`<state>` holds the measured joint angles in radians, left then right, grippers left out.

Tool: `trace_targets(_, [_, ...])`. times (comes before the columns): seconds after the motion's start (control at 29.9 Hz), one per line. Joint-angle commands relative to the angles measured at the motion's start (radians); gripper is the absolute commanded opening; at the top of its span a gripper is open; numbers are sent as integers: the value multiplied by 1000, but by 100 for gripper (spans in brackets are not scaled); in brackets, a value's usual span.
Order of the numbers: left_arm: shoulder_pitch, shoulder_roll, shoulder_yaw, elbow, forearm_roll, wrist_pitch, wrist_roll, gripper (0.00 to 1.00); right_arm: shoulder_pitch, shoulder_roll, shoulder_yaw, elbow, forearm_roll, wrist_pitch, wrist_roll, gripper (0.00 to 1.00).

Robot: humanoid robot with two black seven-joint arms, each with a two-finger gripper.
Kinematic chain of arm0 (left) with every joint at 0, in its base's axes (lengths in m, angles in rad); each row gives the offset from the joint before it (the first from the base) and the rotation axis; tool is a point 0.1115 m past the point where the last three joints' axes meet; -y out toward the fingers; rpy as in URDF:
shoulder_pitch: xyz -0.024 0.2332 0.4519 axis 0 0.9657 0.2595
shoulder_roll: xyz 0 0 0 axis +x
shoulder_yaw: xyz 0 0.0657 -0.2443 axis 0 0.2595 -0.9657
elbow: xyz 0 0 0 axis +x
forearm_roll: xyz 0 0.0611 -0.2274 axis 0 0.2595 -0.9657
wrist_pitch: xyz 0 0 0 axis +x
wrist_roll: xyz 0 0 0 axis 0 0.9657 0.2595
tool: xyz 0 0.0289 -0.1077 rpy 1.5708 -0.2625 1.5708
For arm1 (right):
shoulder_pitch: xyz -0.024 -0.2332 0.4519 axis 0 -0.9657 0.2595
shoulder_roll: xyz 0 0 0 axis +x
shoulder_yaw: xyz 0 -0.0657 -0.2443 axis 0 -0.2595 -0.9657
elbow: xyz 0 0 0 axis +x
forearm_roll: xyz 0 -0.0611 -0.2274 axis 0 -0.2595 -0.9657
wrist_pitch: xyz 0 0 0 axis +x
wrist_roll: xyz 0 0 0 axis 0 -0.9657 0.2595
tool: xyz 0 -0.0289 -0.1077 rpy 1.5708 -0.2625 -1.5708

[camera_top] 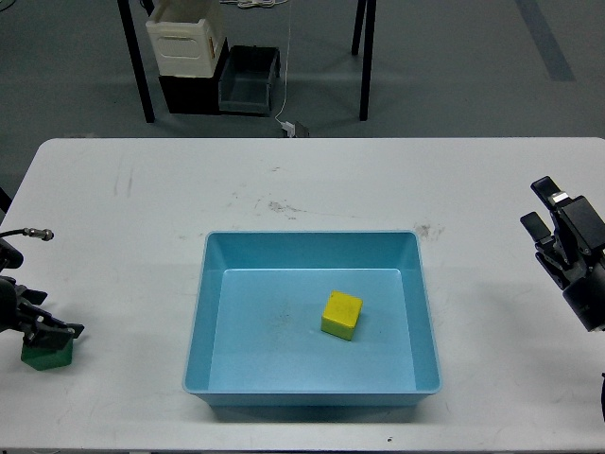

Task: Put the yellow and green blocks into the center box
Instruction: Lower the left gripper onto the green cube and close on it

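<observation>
1. The yellow block (341, 315), a plain small cube, is lying on the smooth floor of the light-blue plastic tray (198, 322).
2. The left gripper (47, 333) is open just above the dark green block (46, 354) at the table's (132, 208) left edge.
3. The right gripper (543, 205) is holding its fingers apart, empty.

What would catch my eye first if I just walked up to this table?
Probably the light-blue tray in the middle of the white table, with a bright yellow block lying inside it. Next, the dark green block at the far left edge, right under the robot's left gripper.
</observation>
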<state>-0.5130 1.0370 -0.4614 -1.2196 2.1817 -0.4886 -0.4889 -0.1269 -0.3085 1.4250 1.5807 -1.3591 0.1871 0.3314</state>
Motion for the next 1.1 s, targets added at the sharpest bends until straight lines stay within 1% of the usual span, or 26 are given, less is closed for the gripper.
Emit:
trace_targets(0.0, [4, 50, 1, -56, -22, 0, 0, 100, -4, 2, 0, -1, 0, 0, 0, 100])
trace_targets(0.1, [10, 101, 21, -109, -124, 0, 0, 100, -5, 2, -6, -1, 0, 0, 0, 100])
trace_targets(0.27, [8, 146, 70, -150, -158, 0, 0, 100, -5, 3, -11, -1, 0, 0, 0, 100])
trace_targets(0.33, [13, 146, 78, -152, -158, 0, 0, 100, -5, 3, -9, -2, 0, 0, 0, 99])
trace_targets(0.47, [5, 147, 144, -147, -155, 0, 0, 100, -5, 3, -9, -5, 0, 0, 0, 100])
trace_targets(0.67, [14, 146, 145, -132, -155, 0, 0, 99, -5, 3, -6, -7, 0, 0, 0, 99])
trace_targets(0.7, [16, 147, 147, -130, -152, 10, 0, 99, -5, 3, -6, -7, 0, 0, 0, 99])
trace_targets(0.77, [16, 146, 147, -130, -157, 34, 0, 96, -7, 3, -5, -7, 0, -2, 2, 100])
trace_targets(0.8, [16, 147, 147, -129, -155, 45, 0, 93, -5, 3, -3, -7, 0, -2, 2, 100])
trace_targets(0.87, [16, 146, 147, -124, -157, 74, 0, 79, -7, 3, -3, -7, 2, -2, 2, 100])
trace_targets(0.97, [17, 137, 147, -107, -152, 133, 0, 67, -11, 3, -2, -7, 0, -2, 2, 100])
trace_targets(1.07, [24, 133, 148, -86, -148, 165, 0, 66, -13, 3, -3, -7, 2, -2, 2, 100])
